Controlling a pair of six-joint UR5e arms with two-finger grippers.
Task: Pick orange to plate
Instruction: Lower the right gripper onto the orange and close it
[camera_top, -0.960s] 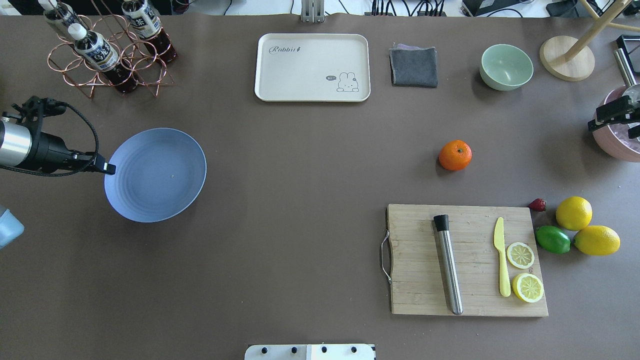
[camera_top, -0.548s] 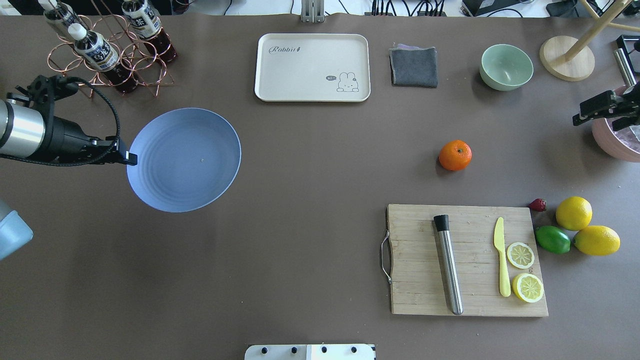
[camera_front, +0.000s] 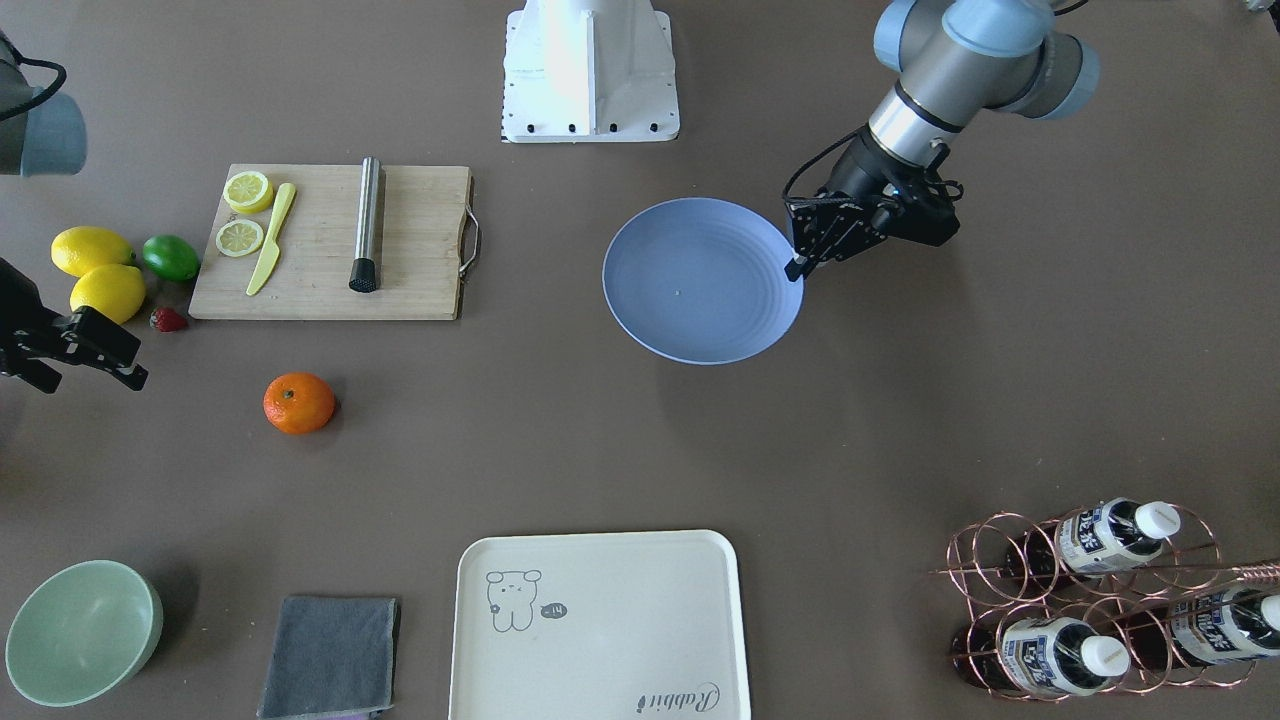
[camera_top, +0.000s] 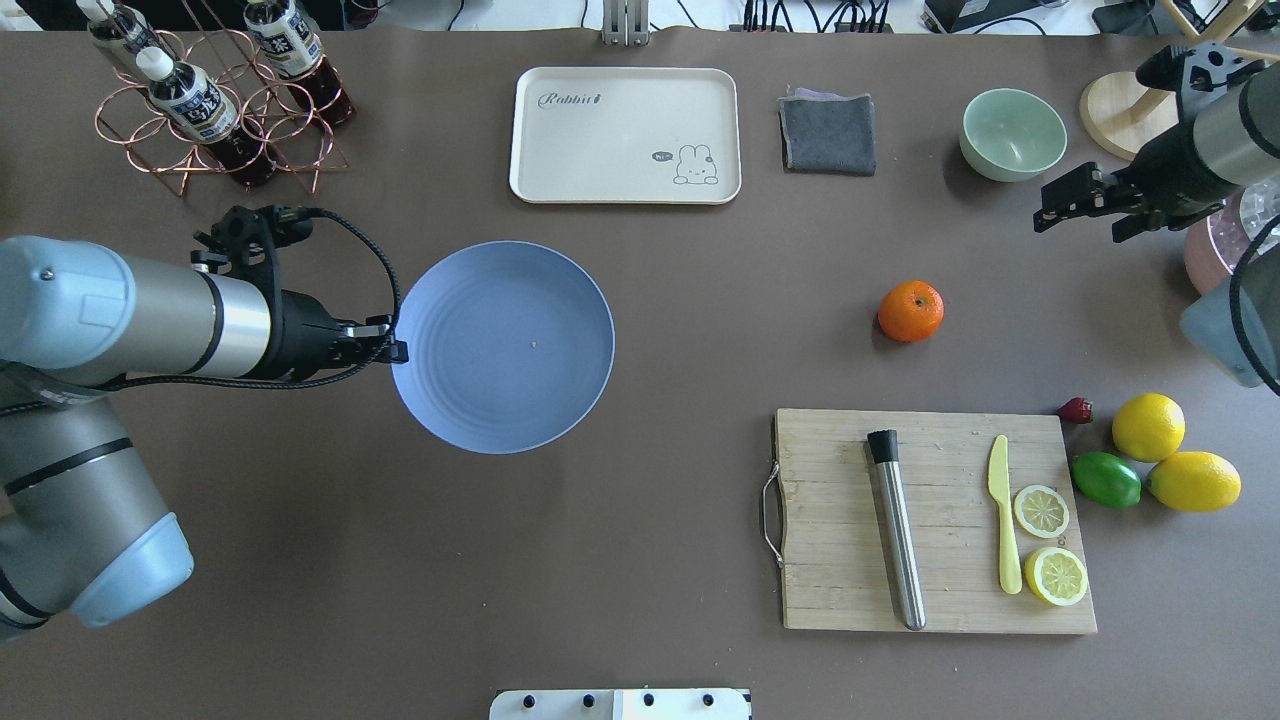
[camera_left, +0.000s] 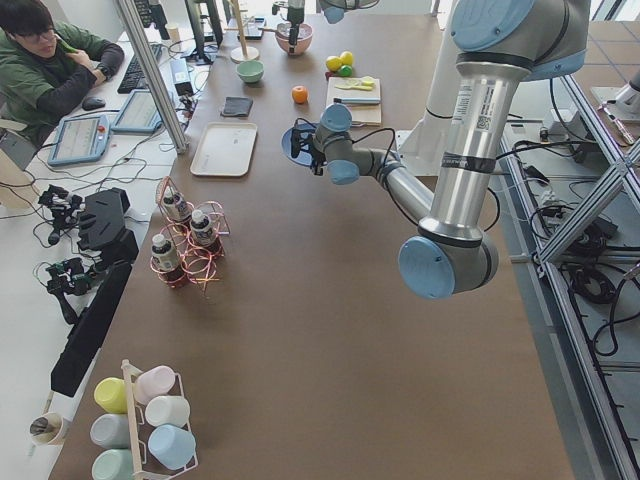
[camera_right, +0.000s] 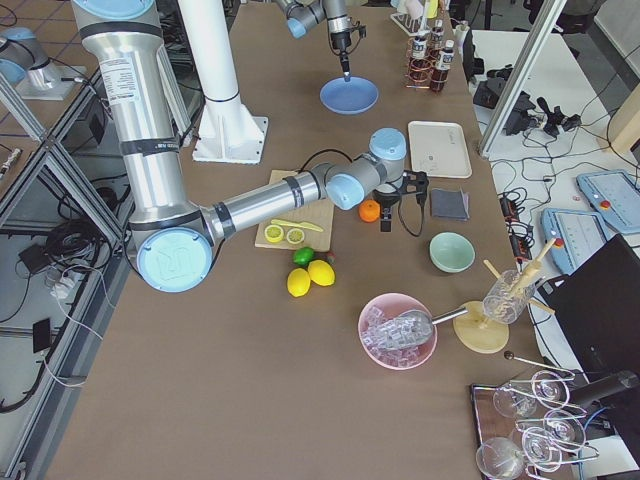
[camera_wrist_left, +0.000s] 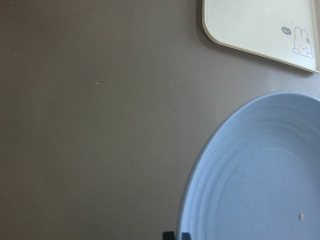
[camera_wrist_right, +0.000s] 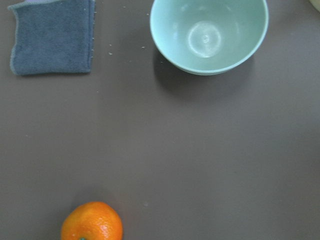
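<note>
1. The left gripper (camera_top: 397, 352) is clamped on the rim of the plate (camera_top: 505, 350) at the plate's 9 o'clock; hold it level.
2. The orange (camera_top: 910, 310) sits at the plate's 3 o'clock, well apart.
3. The right gripper (camera_top: 1080, 226), jaws spread, hovers at the orange's 2 o'clock; centre over the fruit before descending.

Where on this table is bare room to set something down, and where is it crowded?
The widest bare patch of brown table lies between the round periwinkle-blue plate, the wooden cutting board and the robot-side edge. Another runs from the plate to the small bright orange. Crowded: yellow lemons, green lime and red strawberry bunched at the board's right end.
</note>
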